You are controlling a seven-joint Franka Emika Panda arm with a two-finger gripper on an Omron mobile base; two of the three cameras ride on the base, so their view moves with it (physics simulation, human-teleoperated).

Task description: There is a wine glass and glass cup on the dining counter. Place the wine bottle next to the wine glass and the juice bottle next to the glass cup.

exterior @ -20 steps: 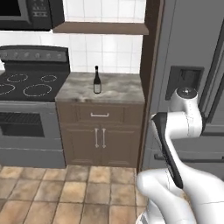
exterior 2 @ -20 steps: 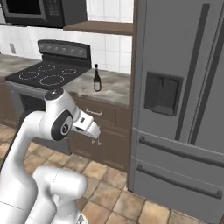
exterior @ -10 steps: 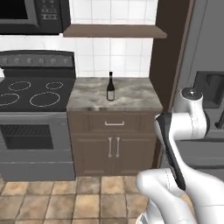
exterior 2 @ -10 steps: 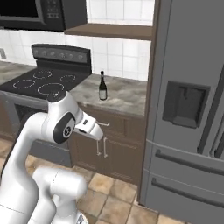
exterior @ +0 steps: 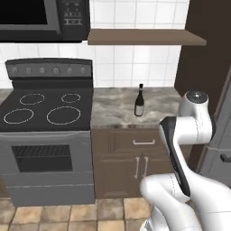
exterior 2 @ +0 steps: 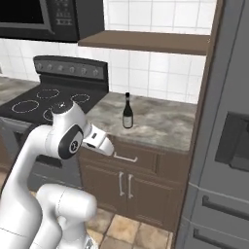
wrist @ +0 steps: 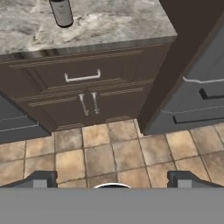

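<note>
The wine bottle [exterior: 139,101] is tall, slim and dark with a pale label. It stands upright on the marbled kitchen cabinet counter [exterior: 158,103] just right of the stove; the right base view has the bottle [exterior 2: 128,112] mid-counter. My gripper [wrist: 112,180] is open and empty, held above counter height in front of the cabinet and pointing down at the floor, well short of the bottle [wrist: 61,12]. My hand [exterior 2: 99,142] sits higher than the counter top. The wine glass, glass cup, juice bottle and dining counter are out of view.
A black stove [exterior: 45,113] stands left of the cabinet, under a microwave [exterior: 40,20] and beside a wooden shelf [exterior: 144,37]. A grey fridge [exterior 2: 228,146] stands to the right. The drawer and doors [wrist: 83,92] are shut above a tiled floor [wrist: 109,148].
The base has driven nearer, so the counter and bottle look bigger and sit further right in the left base view. The bottle itself has not moved. The gripper stays open.
</note>
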